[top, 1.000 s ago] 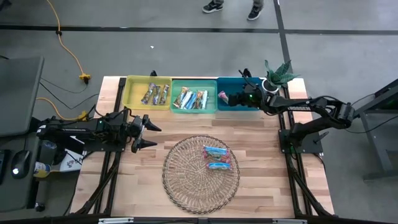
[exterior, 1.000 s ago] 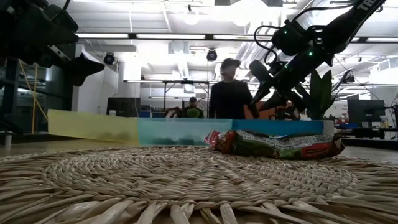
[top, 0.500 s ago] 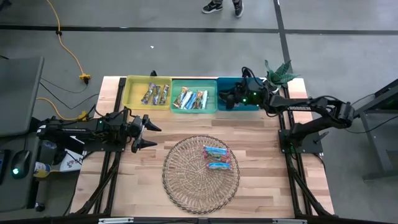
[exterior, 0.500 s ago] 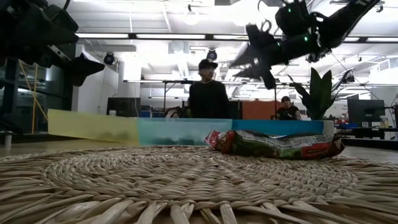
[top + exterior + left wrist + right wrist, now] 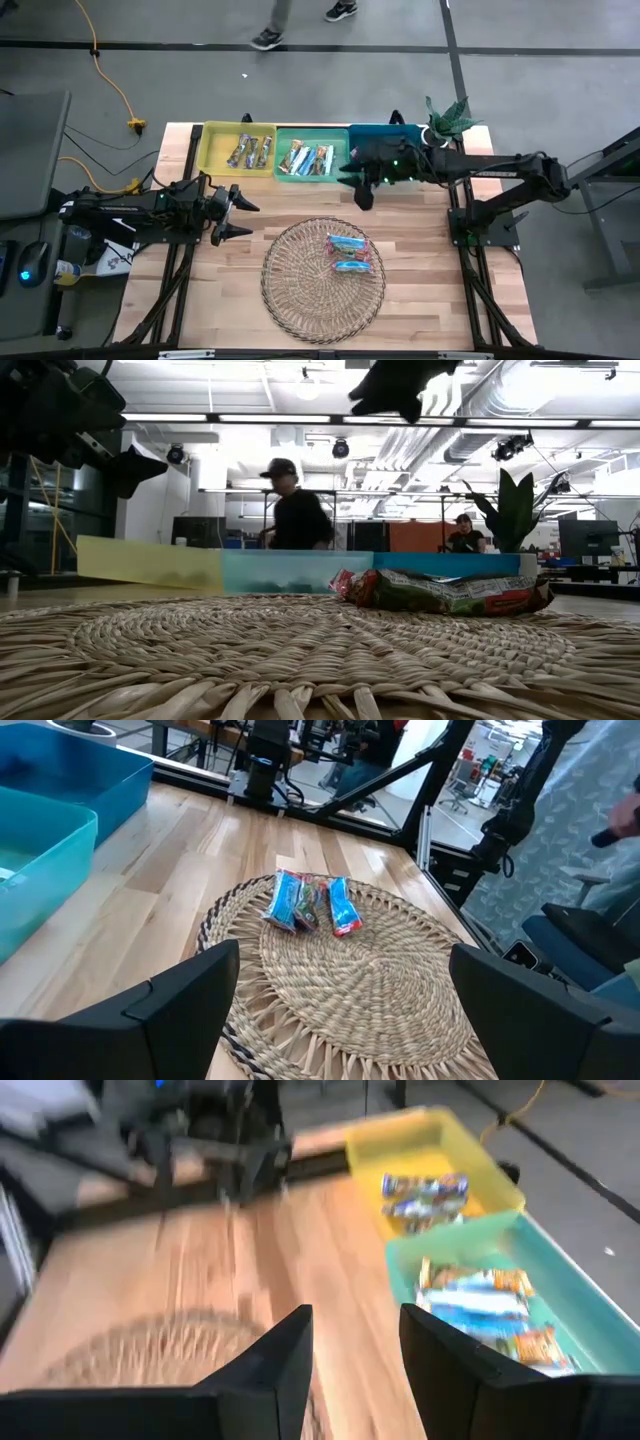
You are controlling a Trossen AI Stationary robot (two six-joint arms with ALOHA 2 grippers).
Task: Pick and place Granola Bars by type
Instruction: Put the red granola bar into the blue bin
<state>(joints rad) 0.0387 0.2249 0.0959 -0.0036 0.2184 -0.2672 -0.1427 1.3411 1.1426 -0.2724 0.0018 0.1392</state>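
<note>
left end effector [image 5: 238, 212]: fingers apart, waiting at left | right end effector [image 5: 358, 187]: fingers apart, arm outstretched

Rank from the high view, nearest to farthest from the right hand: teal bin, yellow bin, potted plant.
From the right hand:
1. teal bin, just left of it.
2. potted plant, back right corner.
3. yellow bin, far left of the bin row.

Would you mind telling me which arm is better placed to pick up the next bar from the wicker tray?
Probably the right: its open gripper hangs empty near the three bars on the tray. The left gripper waits, open, farther off.
</note>
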